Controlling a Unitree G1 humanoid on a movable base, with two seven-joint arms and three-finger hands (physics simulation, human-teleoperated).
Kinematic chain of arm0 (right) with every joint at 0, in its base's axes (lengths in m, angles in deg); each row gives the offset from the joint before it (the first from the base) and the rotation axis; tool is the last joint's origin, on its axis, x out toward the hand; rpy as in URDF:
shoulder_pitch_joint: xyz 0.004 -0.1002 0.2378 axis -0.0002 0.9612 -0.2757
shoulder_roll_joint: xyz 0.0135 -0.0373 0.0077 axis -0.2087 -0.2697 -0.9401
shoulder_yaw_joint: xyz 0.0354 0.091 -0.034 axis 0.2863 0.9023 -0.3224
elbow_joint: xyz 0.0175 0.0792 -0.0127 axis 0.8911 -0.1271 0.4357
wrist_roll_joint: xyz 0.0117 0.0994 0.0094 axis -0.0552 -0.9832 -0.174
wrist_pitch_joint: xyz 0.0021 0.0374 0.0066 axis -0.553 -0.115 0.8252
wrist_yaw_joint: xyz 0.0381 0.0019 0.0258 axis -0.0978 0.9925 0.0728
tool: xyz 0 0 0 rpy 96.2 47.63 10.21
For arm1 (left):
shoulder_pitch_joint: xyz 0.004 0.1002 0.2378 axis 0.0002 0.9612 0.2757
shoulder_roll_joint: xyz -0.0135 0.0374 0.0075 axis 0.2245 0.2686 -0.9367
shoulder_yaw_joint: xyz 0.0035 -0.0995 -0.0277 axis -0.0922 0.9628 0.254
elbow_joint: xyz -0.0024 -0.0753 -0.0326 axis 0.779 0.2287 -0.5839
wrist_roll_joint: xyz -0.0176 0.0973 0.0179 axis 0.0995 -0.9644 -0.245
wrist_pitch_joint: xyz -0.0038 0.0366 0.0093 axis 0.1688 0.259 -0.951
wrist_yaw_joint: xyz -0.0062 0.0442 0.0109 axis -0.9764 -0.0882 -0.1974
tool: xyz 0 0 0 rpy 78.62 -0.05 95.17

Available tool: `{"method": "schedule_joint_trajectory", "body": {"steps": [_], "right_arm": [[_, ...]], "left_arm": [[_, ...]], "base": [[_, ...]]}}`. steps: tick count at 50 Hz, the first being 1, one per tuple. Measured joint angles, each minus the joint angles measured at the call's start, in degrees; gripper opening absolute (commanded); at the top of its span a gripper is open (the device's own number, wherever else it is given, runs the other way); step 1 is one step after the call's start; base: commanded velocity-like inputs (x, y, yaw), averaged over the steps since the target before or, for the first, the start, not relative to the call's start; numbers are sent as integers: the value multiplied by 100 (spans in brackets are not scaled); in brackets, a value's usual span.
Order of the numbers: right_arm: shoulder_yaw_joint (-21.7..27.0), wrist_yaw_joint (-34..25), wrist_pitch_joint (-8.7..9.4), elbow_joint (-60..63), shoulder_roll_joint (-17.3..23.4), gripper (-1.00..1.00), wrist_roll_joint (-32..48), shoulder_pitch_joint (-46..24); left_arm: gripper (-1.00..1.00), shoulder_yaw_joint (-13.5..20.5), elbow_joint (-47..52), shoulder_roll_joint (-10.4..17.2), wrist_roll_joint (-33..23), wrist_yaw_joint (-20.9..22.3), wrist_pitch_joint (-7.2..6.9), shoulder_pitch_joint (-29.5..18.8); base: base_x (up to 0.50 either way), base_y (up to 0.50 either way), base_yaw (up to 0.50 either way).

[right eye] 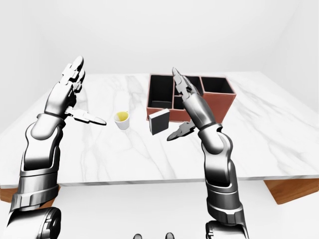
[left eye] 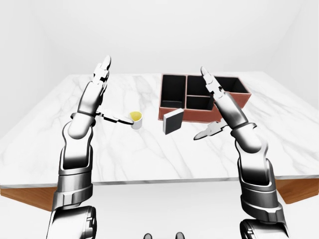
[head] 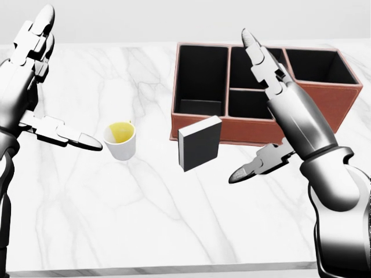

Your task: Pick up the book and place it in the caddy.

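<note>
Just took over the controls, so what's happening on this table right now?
Nothing is grasped yet. Both hands are raised open over the marble table: the left robot hand near the white cup, the right robot hand beside the dark book. The book stands upright just outside the brown caddy, whose compartments look empty.

White marble table (head: 116, 197), cup (head: 120, 141), book (head: 200, 143), caddy (head: 261, 119)

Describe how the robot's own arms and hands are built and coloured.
Both arms are glossy silver-grey metal with darker bands at the joints, built of rounded cylindrical segments. The left robot hand and right robot hand each have blocky segmented fingers that taper to pointed dark tips. No cables, markings or sleeves are visible.
</note>
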Motion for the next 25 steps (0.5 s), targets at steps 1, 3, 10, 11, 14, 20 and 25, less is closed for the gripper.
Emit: {"method": "schedule_joint_trajectory", "body": {"steps": [1, 3, 10, 11, 14, 20, 25], "right_arm": [[-2, -2, 0, -4, -3, 100, 4, 2], [-6, -4, 0, -13, -9, 100, 11, 8], [-15, -38, 0, 0, -20, 100, 48, 50], [-17, -45, 0, 5, -20, 100, 56, 57], [-21, -64, 0, 14, -24, 100, 80, 79], [-27, -101, 0, 23, -32, 100, 122, 118], [-24, -116, 0, -2, -37, 100, 144, 144]], "left_arm": [[100, 0, 1, 0, -3, 3, 0, 2], [100, -1, 2, -1, -11, 8, 0, 8], [100, -2, -6, -3, -38, 26, 0, 25], [100, -2, -2, -5, -39, 32, 0, 29], [100, -4, 18, -9, -44, 51, 0, 45], [100, -5, 35, -14, -60, 73, 0, 66], [100, -3, 34, -17, -68, 77, 0, 69]], "base": [[27, 0, 0], [26, 0, 0], [26, 0, 0], [26, 0, 0], [26, 0, 0], [26, 0, 0], [26, 0, 0]]}}
